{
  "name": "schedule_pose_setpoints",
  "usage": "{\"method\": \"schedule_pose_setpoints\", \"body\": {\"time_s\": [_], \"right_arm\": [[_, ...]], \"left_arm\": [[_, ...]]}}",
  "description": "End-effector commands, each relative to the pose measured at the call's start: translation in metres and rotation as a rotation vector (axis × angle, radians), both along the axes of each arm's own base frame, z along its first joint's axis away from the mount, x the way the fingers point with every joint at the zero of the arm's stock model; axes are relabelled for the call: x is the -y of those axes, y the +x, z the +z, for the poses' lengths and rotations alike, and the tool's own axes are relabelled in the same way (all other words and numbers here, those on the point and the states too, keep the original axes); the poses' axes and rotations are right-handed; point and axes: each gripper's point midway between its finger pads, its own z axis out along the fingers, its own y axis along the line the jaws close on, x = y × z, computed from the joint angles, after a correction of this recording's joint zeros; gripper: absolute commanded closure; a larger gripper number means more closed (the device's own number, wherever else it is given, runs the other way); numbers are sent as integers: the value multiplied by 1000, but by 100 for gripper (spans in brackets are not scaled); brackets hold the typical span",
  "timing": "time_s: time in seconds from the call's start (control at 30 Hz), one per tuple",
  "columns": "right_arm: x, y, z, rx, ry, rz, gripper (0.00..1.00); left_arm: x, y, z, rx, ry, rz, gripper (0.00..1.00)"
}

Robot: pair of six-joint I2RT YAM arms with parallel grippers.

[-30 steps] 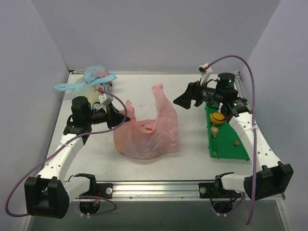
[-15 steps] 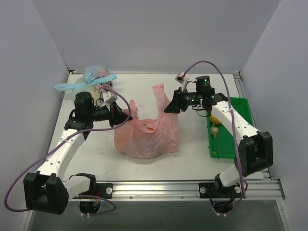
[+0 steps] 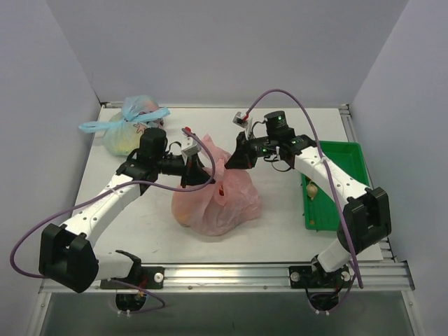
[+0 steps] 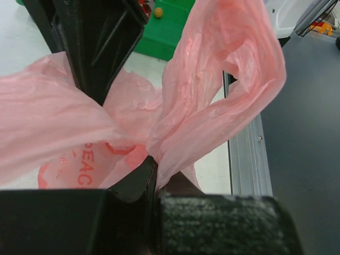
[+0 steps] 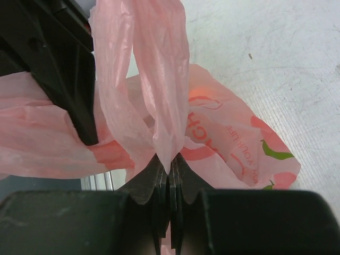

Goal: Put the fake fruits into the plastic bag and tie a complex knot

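The plastic bag (image 3: 217,206) is thin, translucent pink film, crinkled and faintly shiny. The desk (image 3: 280,224) looks matt white and lightly scuffed; its near rail (image 3: 231,274) is bare metal. The tray (image 3: 346,157) at right is smooth green plastic.

Red-orange lettering is printed on the plastic bag (image 4: 53,117). In the left wrist view, the large capitals "PEAC" can be read low on the bag's side. The rest of the word is hidden behind a fold of the plastic. In the right wrist view the print is seen tilted sideways. Large outlined letters resembling "CH" are shown there, and beside them a small line in which "YOUR LIFE" can be made out, near a peach print (image 5: 284,178). In the top view the lettering is too small to be read.
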Motion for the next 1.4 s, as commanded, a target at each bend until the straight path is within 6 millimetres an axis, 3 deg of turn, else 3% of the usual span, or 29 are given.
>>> {"method": "schedule_pose_setpoints", "body": {"time_s": [0.0, 0.23, 0.43, 0.5, 0.6, 0.7, 0.97, 1.2, 1.37], "right_arm": [[-7, -9, 20, 80, 23, 83, 100], [-10, -26, 27, 62, 45, 147, 99], [1, -43, 25, 93, 67, 196, 57], [6, -44, 19, 115, 61, 200, 51], [13, -42, 17, 196, 50, 208, 50], [18, -41, 5, 232, 25, 206, 43], [-3, -30, 29, 212, 109, 159, 39], [-7, -31, 30, 185, 115, 165, 39], [-10, -39, 29, 193, 120, 198, 31]], "left_arm": [[11, 12, 18, 51, -16, -27, 100], [23, 32, 7, -21, 29, 43, 100], [25, 33, 4, -83, 12, 62, 100], [24, 30, 5, -72, -3, 58, 100], [22, 27, 4, -72, -5, 59, 100], [22, 27, 3, -84, -3, 60, 100], [31, 31, -6, -75, 43, 74, 100], [39, 32, -9, -85, 63, 64, 100], [44, 37, -13, -111, 71, 71, 100]]}}
